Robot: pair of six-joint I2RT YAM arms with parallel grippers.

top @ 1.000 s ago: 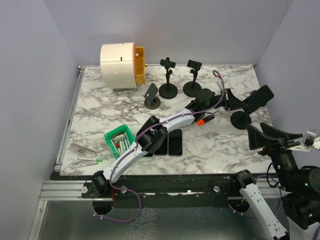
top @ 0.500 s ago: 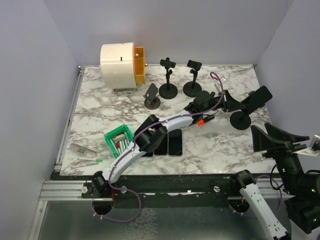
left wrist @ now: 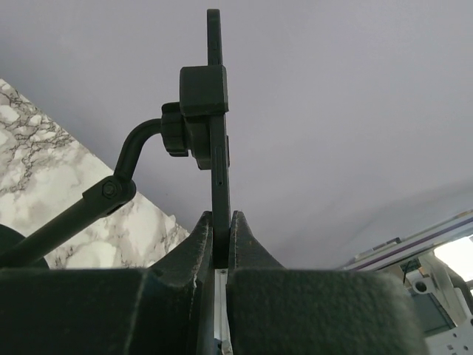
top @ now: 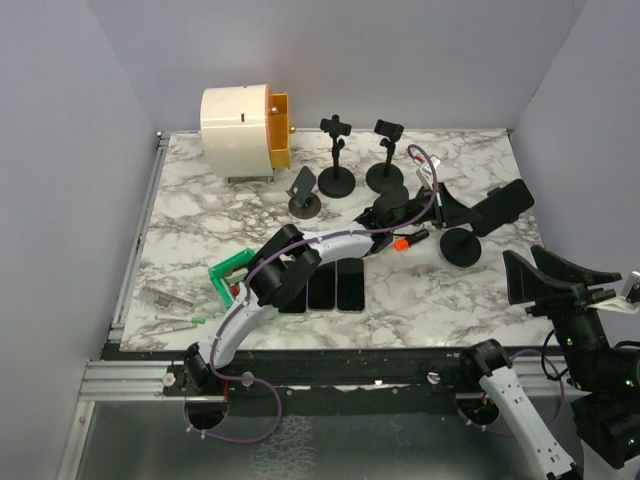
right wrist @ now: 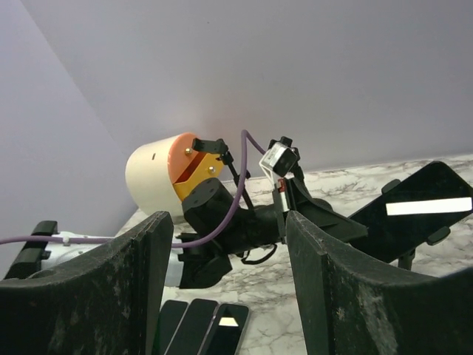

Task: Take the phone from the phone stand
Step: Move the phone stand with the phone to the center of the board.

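Overhead, top view: left gripper (top: 468,212) at the lower end of the phone (top: 506,203), which sits tilted in the phone stand (top: 460,246) on the right side of the marble table (top: 200,230). Three spare phones (top: 335,285) lie flat mid-table. Right gripper (top: 540,272) is by the table's right front corner, well apart from the stand.
Left wrist view: left fingers (left wrist: 188,251) pinch the phone's lower edge; the phone is in the stand's clamp (left wrist: 203,89).
Right wrist view: right fingers (right wrist: 111,296) spread wide.

The phone (top: 503,207) is finished in glossy black, the phone stand (top: 459,246) in matt black plastic; the table (top: 190,225) is surfaced in smooth marble-veined white.
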